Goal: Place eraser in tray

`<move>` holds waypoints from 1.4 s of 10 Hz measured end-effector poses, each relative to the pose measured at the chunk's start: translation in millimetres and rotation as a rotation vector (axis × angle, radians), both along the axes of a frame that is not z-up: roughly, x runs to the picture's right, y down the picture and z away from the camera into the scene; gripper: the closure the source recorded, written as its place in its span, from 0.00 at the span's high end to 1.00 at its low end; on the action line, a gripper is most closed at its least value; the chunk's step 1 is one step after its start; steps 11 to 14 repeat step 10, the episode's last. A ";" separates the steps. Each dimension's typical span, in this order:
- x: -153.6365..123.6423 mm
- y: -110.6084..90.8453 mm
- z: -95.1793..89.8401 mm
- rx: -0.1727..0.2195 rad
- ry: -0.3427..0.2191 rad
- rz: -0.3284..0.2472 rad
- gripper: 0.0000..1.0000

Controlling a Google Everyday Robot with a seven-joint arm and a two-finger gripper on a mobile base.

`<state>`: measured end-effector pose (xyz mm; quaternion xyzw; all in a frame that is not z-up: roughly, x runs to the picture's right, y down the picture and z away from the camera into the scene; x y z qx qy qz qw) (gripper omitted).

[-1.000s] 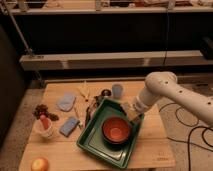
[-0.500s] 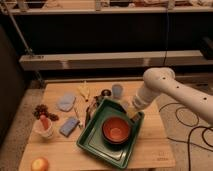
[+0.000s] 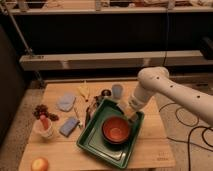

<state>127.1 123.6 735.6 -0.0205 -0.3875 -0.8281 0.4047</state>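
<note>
Green tray (image 3: 95, 142) holds an orange bowl (image 3: 117, 130); the gripper (image 3: 131, 116) hovers over its far right rim; jaw state unclear.

**Table tally: two cups, one of everything else**

One table (image 3: 150, 150) is counted, and one tray (image 3: 96, 141) on it. One bowl (image 3: 116, 129) is seen inside the tray. One gripper (image 3: 131, 115) is counted, at about 1 o'clock from the bowl, over the tray's far rim. Two cups are found: a pale cup (image 3: 117, 91) at 12 o'clock from the bowl, and a white cup (image 3: 44, 129) at 9 o'clock. One blue block (image 3: 69, 126), one pad (image 3: 65, 102), one bunch of grapes (image 3: 42, 111), one yellow item (image 3: 83, 91), one dark can (image 3: 105, 93) and one round fruit (image 3: 40, 164) are counted.
</note>
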 end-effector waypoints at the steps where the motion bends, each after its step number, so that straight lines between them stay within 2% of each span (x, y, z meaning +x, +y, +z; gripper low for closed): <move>1: 0.3 0.0 0.0 0.000 0.000 0.001 0.13; 6: 0.0 0.1 0.0 0.000 0.000 0.000 0.64; 8: 0.0 0.1 -0.1 0.000 0.000 0.001 0.79; 14: 0.1 0.1 -0.1 0.000 0.000 0.001 0.80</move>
